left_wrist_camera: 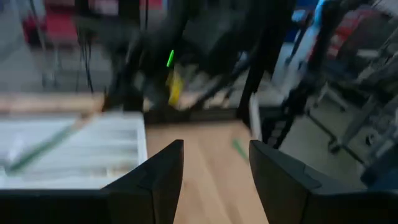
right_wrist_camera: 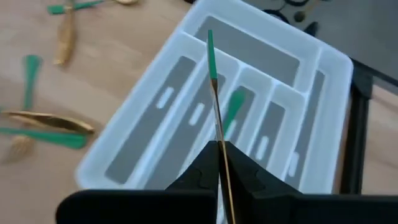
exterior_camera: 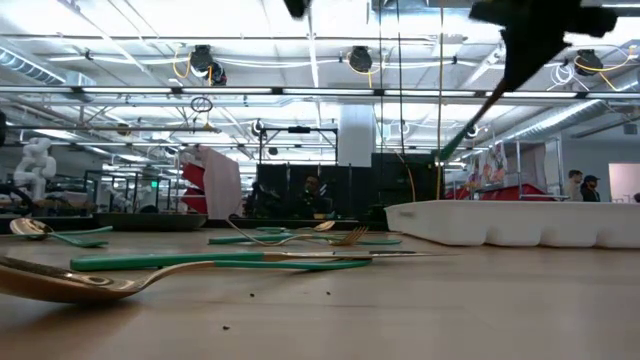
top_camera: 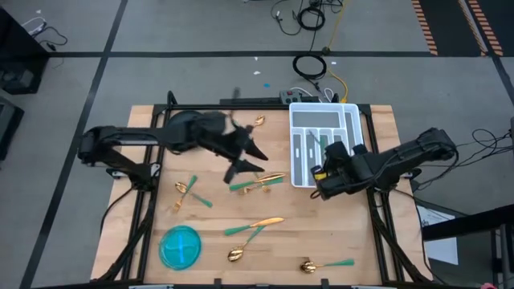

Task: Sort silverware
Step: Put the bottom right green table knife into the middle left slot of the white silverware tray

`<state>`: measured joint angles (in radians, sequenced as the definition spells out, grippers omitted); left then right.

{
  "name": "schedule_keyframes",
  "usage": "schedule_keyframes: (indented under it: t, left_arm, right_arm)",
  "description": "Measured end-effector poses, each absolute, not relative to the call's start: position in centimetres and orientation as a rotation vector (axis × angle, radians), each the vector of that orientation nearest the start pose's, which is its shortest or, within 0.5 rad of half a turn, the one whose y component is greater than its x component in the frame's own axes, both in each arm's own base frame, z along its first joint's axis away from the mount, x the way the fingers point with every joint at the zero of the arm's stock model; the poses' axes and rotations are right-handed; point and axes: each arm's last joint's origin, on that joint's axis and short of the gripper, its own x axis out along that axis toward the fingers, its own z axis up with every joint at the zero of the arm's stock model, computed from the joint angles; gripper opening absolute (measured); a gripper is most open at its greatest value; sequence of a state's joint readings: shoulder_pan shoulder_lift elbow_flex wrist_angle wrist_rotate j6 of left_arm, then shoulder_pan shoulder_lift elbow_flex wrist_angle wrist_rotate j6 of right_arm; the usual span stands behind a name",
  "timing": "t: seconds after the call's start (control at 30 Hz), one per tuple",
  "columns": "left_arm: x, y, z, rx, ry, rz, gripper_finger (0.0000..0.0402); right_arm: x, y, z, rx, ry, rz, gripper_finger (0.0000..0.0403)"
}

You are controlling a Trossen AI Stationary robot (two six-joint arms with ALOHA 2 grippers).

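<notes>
Gold-headed, teal-handled silverware lies scattered flat on the wooden table: a pair [top_camera: 257, 183] at the middle, more pieces [top_camera: 189, 193] to the left and others [top_camera: 253, 229] nearer. The white compartmented tray [top_camera: 351, 120] sits at the far right, with one teal piece [right_wrist_camera: 233, 112] in a compartment. My right gripper [top_camera: 320, 172] hangs over the tray's near part, shut on one piece of silverware [right_wrist_camera: 211, 62]. My left gripper [left_wrist_camera: 214, 180] is open and empty above the table's middle [top_camera: 249, 160]. My right gripper pinches the piece by its thin gold shaft [right_wrist_camera: 219, 134] between the two fingers, which lie along it. Its gold end runs back between the fingers. The teal handle [right_wrist_camera: 211, 53] sticks out past the fingertips over the tray. The piece is lifted clear and slants downward [exterior_camera: 470, 125].
A round blue bowl [top_camera: 180, 246] stands near the table's near left corner. A spoon [top_camera: 325, 265] lies by the near edge and a gold piece [top_camera: 259, 122] by the far edge. Bare wood [top_camera: 345, 225] shows between the tray and the near edge.
</notes>
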<state>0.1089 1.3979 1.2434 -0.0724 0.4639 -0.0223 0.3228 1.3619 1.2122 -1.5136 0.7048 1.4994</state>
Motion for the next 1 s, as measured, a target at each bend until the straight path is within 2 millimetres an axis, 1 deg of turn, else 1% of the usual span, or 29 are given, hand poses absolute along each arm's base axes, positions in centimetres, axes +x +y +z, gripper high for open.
schedule_keyframes:
  t: [0.13, 0.27, 0.4, 0.5, 0.6, 0.73, 0.9, 1.0]
  left_arm:
    - [29.2, 1.8, 39.1, -0.06, 0.126, -0.358, 0.019]
    - [27.2, 1.2, 40.9, -0.063, 0.063, -0.384, 0.019]
    - [25.6, 0.4, 42.2, -0.047, 0.01, -0.417, 0.019]
    - [24.8, 0.0, 42.8, -0.042, -0.011, -0.418, 0.019]
    - [24.6, -0.4, 42.9, -0.041, -0.017, -0.426, 0.019]
    - [24.6, -0.8, 42.8, -0.042, -0.011, -0.442, 0.019]
    - [25.0, -0.9, 41.3, -0.054, 0.028, -0.444, 0.019]
    - [25.0, -0.9, 40.6, -0.07, -0.018, -0.446, 0.019]
  right_arm:
    - [19.7, 3.8, 27.0, 0.461, 0.815, -1.169, 0.0]
    - [19.5, 3.0, 24.3, 0.516, 0.799, -1.136, 0.0]
    - [19.4, 2.0, 22.5, 0.53, 0.787, -1.159, 0.0]
    - [19.2, 1.2, 21.7, 0.526, 0.792, -1.202, 0.0]
    - [19.0, 0.6, 21.4, 0.505, 0.809, -1.223, 0.0]
    - [19.4, 0.0, 21.4, 0.489, 0.814, -1.199, 0.0]
    - [20.2, -0.7, 21.4, 0.481, 0.796, -1.159, 0.0]
    - [20.3, -1.1, 21.3, 0.481, 0.808, -1.168, 0.0]
